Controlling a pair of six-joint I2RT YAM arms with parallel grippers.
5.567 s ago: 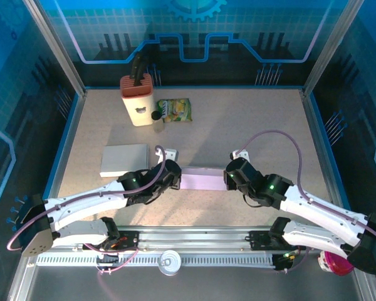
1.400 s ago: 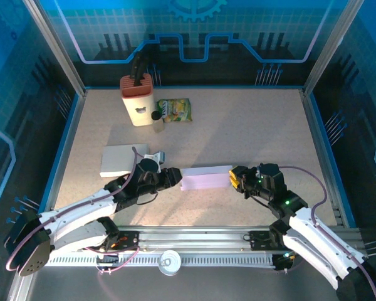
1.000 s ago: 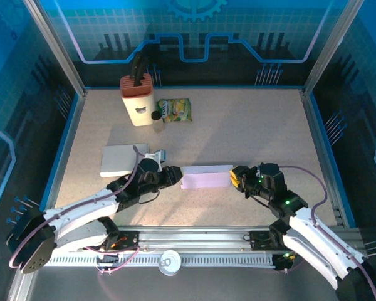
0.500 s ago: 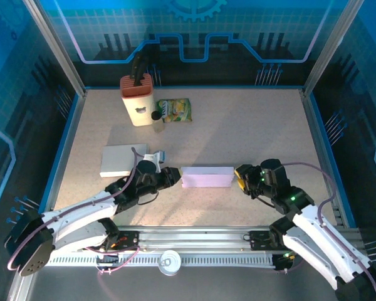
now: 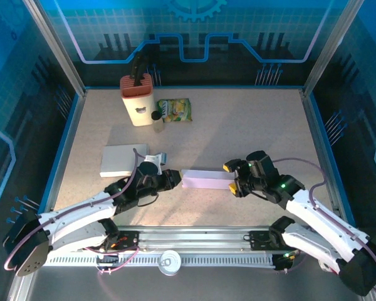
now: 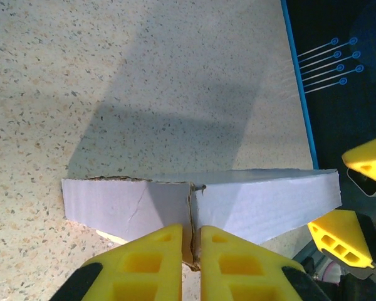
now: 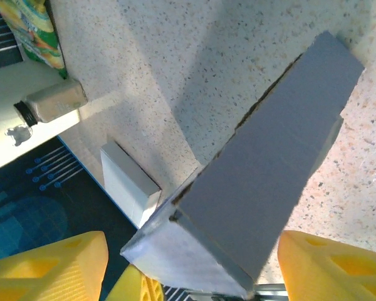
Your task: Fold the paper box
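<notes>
The lavender paper box is held up above the speckled bench, toward its near edge and about midway between the 2 arms, with its long side running left to right. The left jaws are closed on the box's left end: in the left wrist view the 2 yellow fingers stand almost together, with only a thin cardboard edge between them, right where a seam splits the box's pale face into 2 panels. The right jaws stand wide apart at the box's right end, 1 yellow fingertip on the far side of it and the other on the near side (whether either pad actually touches the cardboard I cannot tell). In the right wrist view the box reaches away from the camera between the 2 spread fingers, and its edges look a little ragged. Well apart from the box, toward the far left of the bench, stand a white and red knife block, a small dark-capped bottle just beside it, and a green snack bag. A flat grey box lies near the left arm's wrist.
</notes>
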